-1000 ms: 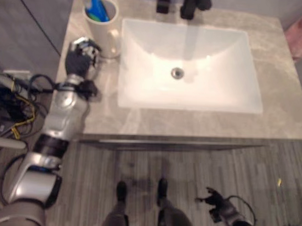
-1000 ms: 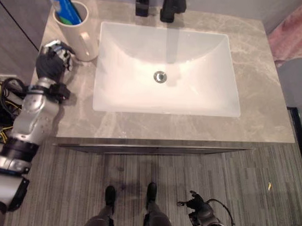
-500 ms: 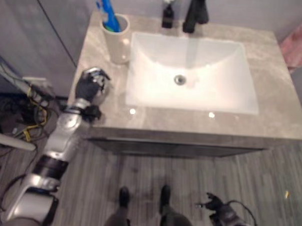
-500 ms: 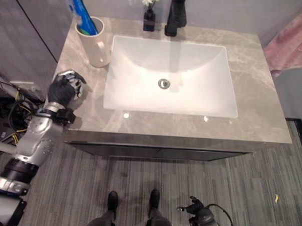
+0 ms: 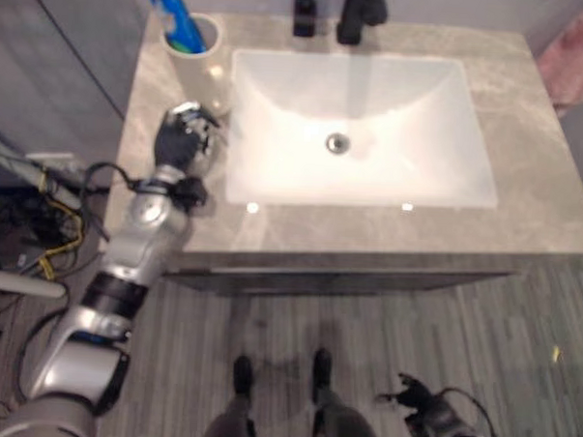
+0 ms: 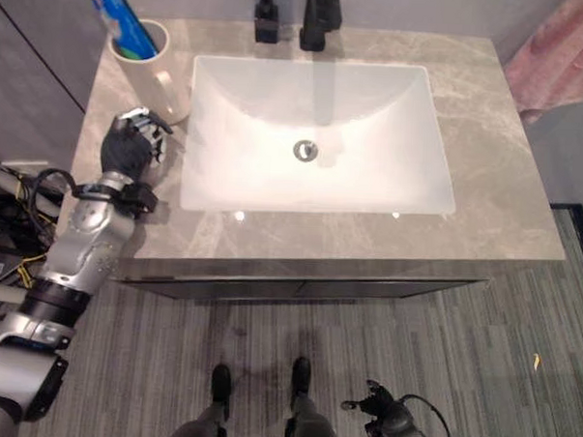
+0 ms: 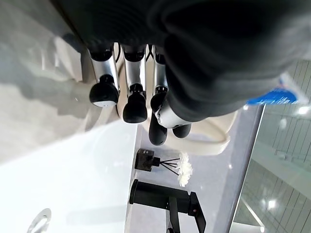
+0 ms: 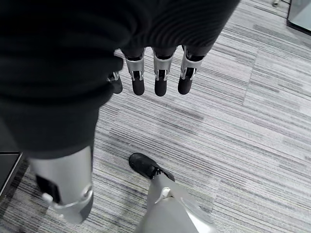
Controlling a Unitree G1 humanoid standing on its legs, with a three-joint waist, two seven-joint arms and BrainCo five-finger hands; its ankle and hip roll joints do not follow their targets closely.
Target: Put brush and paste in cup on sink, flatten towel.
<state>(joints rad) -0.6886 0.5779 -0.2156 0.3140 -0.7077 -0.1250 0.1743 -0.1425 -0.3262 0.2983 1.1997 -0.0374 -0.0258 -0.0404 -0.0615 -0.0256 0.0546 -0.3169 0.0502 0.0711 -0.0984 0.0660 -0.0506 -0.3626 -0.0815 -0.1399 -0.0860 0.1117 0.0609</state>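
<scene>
While the cup (image 6: 153, 65) stands at the counter's (image 6: 485, 208) back left corner, a cream cylinder with a handle, the blue paste (image 6: 116, 22) and a brush whose detail I cannot make out stick up out of it; print on the tube is too small to read. Just in front of the cup, the left hand (image 6: 130, 151) hovers over grey veined stone, fingers (image 7: 104, 77) hanging loosely curled and holding nothing. Half a second ago it sat nearer the counter's front edge. Right of it lies the white rectangular sink (image 6: 315, 132) with a round metal drain (image 6: 304, 150). Behind stand a dark bottle (image 6: 266, 22) and black faucet (image 6: 320, 17). A pink fuzzy towel (image 6: 555, 56) hangs at far right. Low over striped floor (image 8: 252, 121), the right hand (image 8: 158, 73) hangs with fingers relaxed, empty.
</scene>
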